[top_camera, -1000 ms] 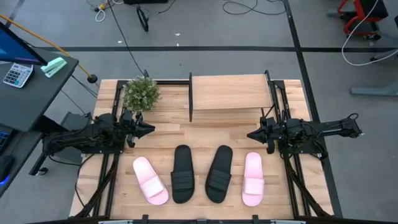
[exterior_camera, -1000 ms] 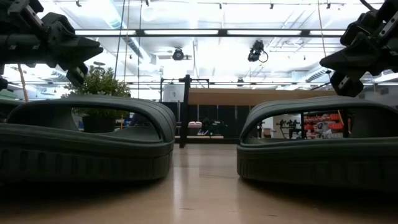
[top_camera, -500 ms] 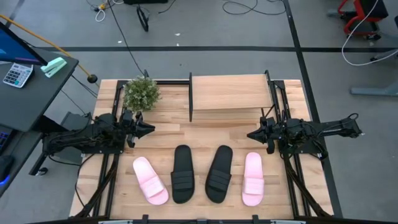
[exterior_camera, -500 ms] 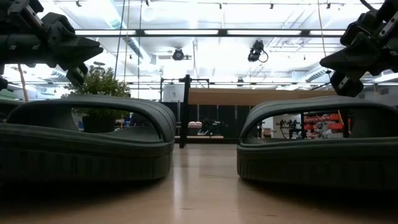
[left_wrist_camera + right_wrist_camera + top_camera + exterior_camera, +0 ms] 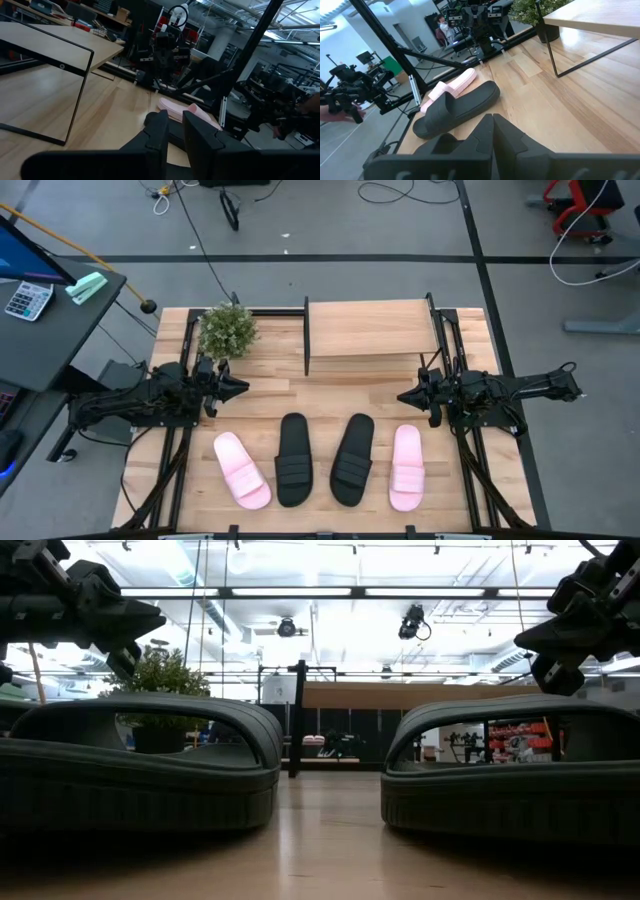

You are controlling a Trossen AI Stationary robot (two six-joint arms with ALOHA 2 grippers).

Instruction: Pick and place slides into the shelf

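Four slides lie sole-down in a row near the table's near edge: a pink slide (image 5: 242, 470), two black slides (image 5: 293, 460) (image 5: 352, 459), and a second pink slide (image 5: 406, 468). The black pair fills the low view (image 5: 140, 765) (image 5: 515, 765). The shelf (image 5: 370, 330) stands on its black uprights at the far middle of the table, with nothing under its board. My left gripper (image 5: 240, 388) hovers slightly open left of centre, above the table. My right gripper (image 5: 405, 396) hovers shut right of centre. Both point inward at each other, between shelf and slides.
A small potted plant (image 5: 228, 330) stands at the table's far left, beside the shelf. Bare slatted tabletop (image 5: 330, 395) lies between the shelf and the row of slides. A desk with a calculator (image 5: 25, 298) stands off the table's left side.
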